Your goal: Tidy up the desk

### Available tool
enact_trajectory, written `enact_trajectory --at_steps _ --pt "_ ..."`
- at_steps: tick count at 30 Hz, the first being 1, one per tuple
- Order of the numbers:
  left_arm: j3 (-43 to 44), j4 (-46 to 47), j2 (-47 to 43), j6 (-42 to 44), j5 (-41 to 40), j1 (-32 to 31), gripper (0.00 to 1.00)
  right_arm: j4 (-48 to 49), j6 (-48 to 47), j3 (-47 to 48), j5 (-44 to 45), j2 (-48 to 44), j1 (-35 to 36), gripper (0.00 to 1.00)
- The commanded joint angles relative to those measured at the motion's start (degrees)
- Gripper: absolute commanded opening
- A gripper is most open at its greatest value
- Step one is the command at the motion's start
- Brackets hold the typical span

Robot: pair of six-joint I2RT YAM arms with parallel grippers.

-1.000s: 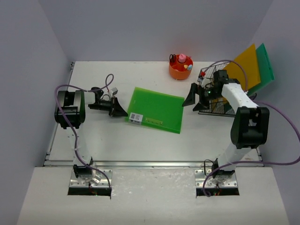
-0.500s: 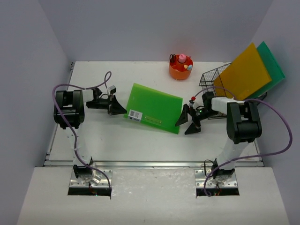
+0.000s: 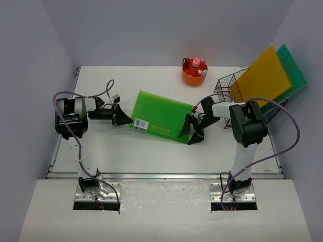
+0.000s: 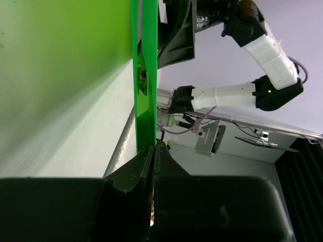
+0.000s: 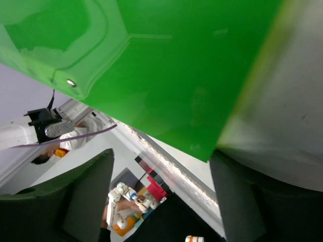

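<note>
A bright green folder lies tilted on the white desk, its left edge raised. My left gripper is shut on the folder's left edge. In the left wrist view the folder stands edge-on, pinched at the tips of my left gripper. My right gripper is open at the folder's right edge. In the right wrist view the folder fills the top, and its corner sits between the spread fingers of my right gripper.
An orange round pen holder stands at the back. A black wire basket at the right holds an orange folder and a dark green folder upright. The metal rail runs along the front edge.
My right arm swung from the basket down to the folder's right edge. My left gripper closed on the folder's left edge, and the folder shifted left and tilted.
</note>
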Motion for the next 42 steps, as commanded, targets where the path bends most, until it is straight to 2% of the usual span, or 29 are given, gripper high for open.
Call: enact_trajectory --at_steps 1,4,6,9,10,14,15,16,17,18,23,24,26,32,38,41,42 --pt "0.1 0.2 0.1 2.4 -2.6 -0.8 0.0 9.0 -2.3 5.4 3.8 4.0 2.5 0.66" --pt "0.4 0.2 1.3 2.4 -3.6 -0.8 0.0 10.4 -3.1 6.5 2.5 4.3 3.6 0.44" --pt "0.4 -0.4 1.6 3.0 -3.6 -0.8 0.0 11.1 -4.4 7.3 1.5 4.2 4.5 0.21" --pt "0.1 -1.3 1.9 4.2 -3.6 -0.8 0.0 11.7 -5.4 7.5 -0.1 3.4 5.2 0.03" --pt "0.1 -1.9 2.0 5.2 -3.7 -0.8 0.0 11.9 -5.7 7.4 -1.2 2.9 5.2 0.01" --pt "-0.5 -1.6 1.5 5.7 -3.6 0.2 0.0 10.0 -8.9 8.5 -2.0 0.4 5.3 0.0" --pt "-0.6 -1.4 1.6 5.5 -3.4 0.6 0.0 8.8 -10.1 9.1 -1.7 -0.2 5.2 0.02" --pt "-0.7 -1.4 1.8 5.3 -2.8 1.2 0.0 8.1 -11.6 9.5 -0.6 -1.6 5.2 0.1" --pt "-0.7 -1.5 2.0 5.3 -2.0 1.9 0.0 8.4 -13.4 9.6 1.0 -3.6 5.3 0.2" --pt "-0.7 -1.5 2.2 5.1 -1.6 2.7 0.0 9.5 -14.5 9.2 3.7 -5.6 5.2 0.36" --pt "-0.6 -2.1 2.6 5.0 -0.1 4.4 0.0 17.2 -21.2 8.6 11.3 -14.4 5.3 0.68" --pt "-0.5 -2.1 2.6 5.2 -0.1 4.4 0.0 17.5 -21.5 9.2 11.4 -14.9 5.3 0.69" --pt "-0.5 -2.4 2.5 5.3 0.5 4.7 0.0 17.8 -27.4 10.8 13.7 -15.6 5.6 0.76" --pt "-1.4 -1.8 2.2 4.4 2.3 4.9 0.0 20.2 -42.7 10.8 20.6 -17.7 9.2 0.86" --pt "-2.6 0.6 2.1 1.0 4.3 5.7 0.0 26.2 -49.6 3.4 23.7 -21.9 15.4 0.98" --pt "-4.2 4.2 2.0 -3.1 6.7 6.2 0.0 32.4 -54.3 -1.9 27.5 -24.4 19.8 0.99" --pt "-5.0 5.2 2.0 -5.6 7.9 6.3 0.0 37.9 -56.1 -5.0 30.6 -25.7 22.1 0.99"
